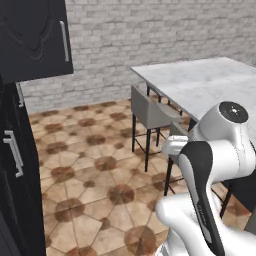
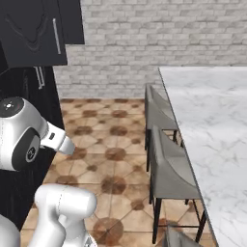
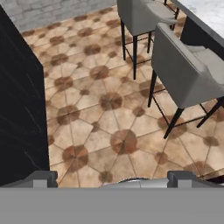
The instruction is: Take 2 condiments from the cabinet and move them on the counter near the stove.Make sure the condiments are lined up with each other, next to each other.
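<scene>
The cabinet (image 1: 32, 37) hangs at the upper left, black with a curved-relief door and a long grey bar handle (image 1: 64, 41); in the right base view the cabinet (image 2: 34, 29) sits high on the left too. None of its inside shows. My gripper (image 3: 113, 179) points down at the tiled floor, open, its two dark fingertips (image 3: 43, 178) far apart with nothing between them. It is well below and away from the cabinet. The condiments, the stove and the counter beside it are out of view.
A tall black unit (image 1: 15, 190) with a grey handle stands close on the left. A marble-topped island (image 2: 212, 125) runs along the right, with grey stools (image 2: 164, 116) (image 3: 188, 70) tucked against it. Open tiled floor (image 1: 95, 170) lies between them.
</scene>
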Robot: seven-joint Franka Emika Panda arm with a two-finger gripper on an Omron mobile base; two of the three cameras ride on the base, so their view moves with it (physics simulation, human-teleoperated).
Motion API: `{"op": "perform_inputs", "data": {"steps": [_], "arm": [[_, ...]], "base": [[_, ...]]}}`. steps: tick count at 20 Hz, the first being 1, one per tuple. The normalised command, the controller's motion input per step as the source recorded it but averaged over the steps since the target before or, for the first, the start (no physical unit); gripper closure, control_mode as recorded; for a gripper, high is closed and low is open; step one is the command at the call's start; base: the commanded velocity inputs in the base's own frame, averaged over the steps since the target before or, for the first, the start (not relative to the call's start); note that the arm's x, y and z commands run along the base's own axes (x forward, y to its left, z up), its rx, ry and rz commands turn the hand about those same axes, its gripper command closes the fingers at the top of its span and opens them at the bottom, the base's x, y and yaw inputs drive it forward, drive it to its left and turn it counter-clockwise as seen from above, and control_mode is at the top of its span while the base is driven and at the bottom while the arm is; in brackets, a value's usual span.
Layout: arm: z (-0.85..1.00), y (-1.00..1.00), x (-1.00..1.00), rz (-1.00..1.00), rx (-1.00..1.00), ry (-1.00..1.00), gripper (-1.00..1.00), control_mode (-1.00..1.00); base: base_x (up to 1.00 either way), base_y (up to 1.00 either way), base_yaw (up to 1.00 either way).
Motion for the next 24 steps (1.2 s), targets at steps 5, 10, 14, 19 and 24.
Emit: {"op": "perform_inputs", "data": {"steps": [5,10,14,19,24], "arm": [[0.0,0.0,0.0,0.0,0.0,0.0,-1.0,1.0],[0.0,0.0,0.0,0.0,0.0,0.0,-1.0,1.0],[0.0,0.0,0.0,0.0,0.0,0.0,-1.0,1.0],[0.0,0.0,0.0,0.0,0.0,0.0,-1.0,1.0],[0.0,0.0,0.0,0.0,0.0,0.0,-1.0,1.0]], "base": [[0.96,-0.26,0.13],[0.95,-0.25,0.11],[0.97,-0.23,0.11],[0.96,-0.21,0.11],[0.99,-0.2,0.12]]}}
